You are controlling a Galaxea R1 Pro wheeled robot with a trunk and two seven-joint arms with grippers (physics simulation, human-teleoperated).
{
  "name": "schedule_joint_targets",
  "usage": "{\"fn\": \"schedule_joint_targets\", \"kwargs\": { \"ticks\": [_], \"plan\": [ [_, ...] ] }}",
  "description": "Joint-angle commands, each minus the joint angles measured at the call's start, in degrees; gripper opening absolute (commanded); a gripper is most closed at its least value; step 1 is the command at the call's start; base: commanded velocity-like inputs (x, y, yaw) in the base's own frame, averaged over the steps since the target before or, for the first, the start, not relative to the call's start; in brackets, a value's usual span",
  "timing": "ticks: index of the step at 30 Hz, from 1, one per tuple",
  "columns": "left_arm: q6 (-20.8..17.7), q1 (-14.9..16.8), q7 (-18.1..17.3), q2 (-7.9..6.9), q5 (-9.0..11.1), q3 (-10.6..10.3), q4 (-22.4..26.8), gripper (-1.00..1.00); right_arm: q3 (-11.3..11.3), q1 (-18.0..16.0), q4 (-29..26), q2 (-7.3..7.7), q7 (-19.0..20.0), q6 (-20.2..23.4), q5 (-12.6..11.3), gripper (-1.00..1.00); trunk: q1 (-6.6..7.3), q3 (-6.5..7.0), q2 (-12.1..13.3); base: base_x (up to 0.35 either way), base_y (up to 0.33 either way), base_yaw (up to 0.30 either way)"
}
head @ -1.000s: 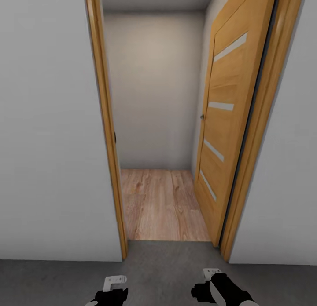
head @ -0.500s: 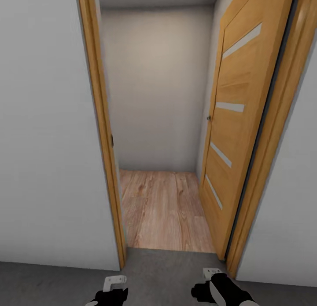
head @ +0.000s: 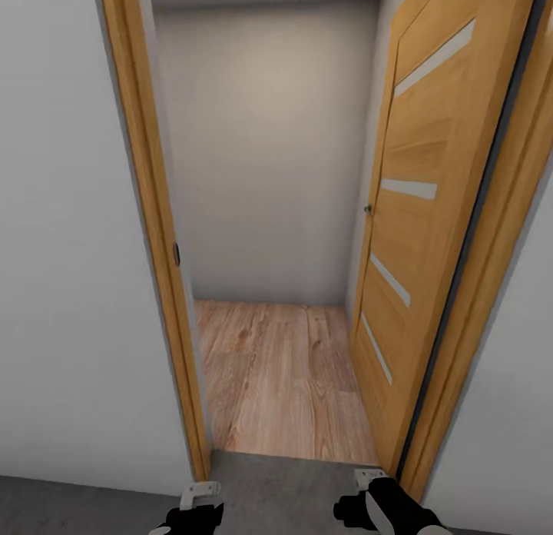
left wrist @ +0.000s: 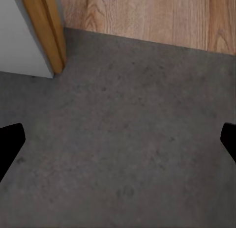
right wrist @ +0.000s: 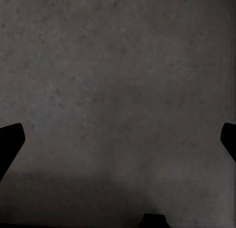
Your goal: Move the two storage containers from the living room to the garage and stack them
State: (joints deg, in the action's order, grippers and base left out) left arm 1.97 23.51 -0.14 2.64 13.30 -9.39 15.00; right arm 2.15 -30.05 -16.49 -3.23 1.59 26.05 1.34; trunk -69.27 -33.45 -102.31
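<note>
Transit step: I hold left claw (left wrist: 118, 139) and right claw (right wrist: 118, 139) released, empty, above dark grey speckled concrete floor (head: 284, 481). Ahead: open wooden door (head: 418, 212), light wood-plank flooring (head: 284, 373). Containers unseen; next, drive through.

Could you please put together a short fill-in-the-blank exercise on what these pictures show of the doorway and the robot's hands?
1. The wooden door with glass strips stands ____.
2. Beyond the doorway, the floor is light ____ planks.
3. Under both hands lies dark grey ____.
4. The fingers of the left hand and right hand are spread ____, holding nothing.

Missing words: open; wood; concrete; apart
</note>
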Motion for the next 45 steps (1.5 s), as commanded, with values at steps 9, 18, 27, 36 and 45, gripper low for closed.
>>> {"fn": "schedule_joint_targets", "kwargs": {
  "ticks": [9, 18, 27, 36, 45],
  "plan": [
    [0.2, 0.0, 0.0, -0.05, 0.6, -0.4, -0.1, 1.0, 0.2, 0.0, -0.1, -0.02, 0.2, 0.3, 0.2, 1.0, 0.0, -0.06, 0.0, 0.119, -0.056, 0.006],
    [0.2, 0.0, 0.0, -0.03, 0.6, -0.4, -0.1, 1.0, 0.2, 0.0, -0.1, -0.01, 0.2, 0.3, 0.2, 1.0, 0.0, -0.06, 0.0, 0.19, -0.029, -0.01],
    [0.3, 0.0, 0.0, -0.03, 0.6, -0.4, -0.1, 1.0, 0.2, 0.0, -0.1, 0.02, 0.2, 0.3, 0.2, 1.0, 0.0, -0.06, 0.0, 0.251, -0.036, -0.014],
    [0.3, 0.0, 0.0, -0.05, 0.6, -0.4, -0.1, 1.0, 0.2, 0.0, -0.1, 0.04, 0.2, 0.3, 0.2, 1.0, 0.0, -0.06, 0.0, 0.194, -0.048, -0.055],
    [0.3, 0.0, 0.0, -0.03, 0.6, -0.4, -0.1, 1.0, 0.2, 0.0, -0.1, 0.07, 0.2, 0.3, 0.2, 1.0, 0.0, -0.06, 0.0, 0.093, -0.004, -0.072]
  ]
}}
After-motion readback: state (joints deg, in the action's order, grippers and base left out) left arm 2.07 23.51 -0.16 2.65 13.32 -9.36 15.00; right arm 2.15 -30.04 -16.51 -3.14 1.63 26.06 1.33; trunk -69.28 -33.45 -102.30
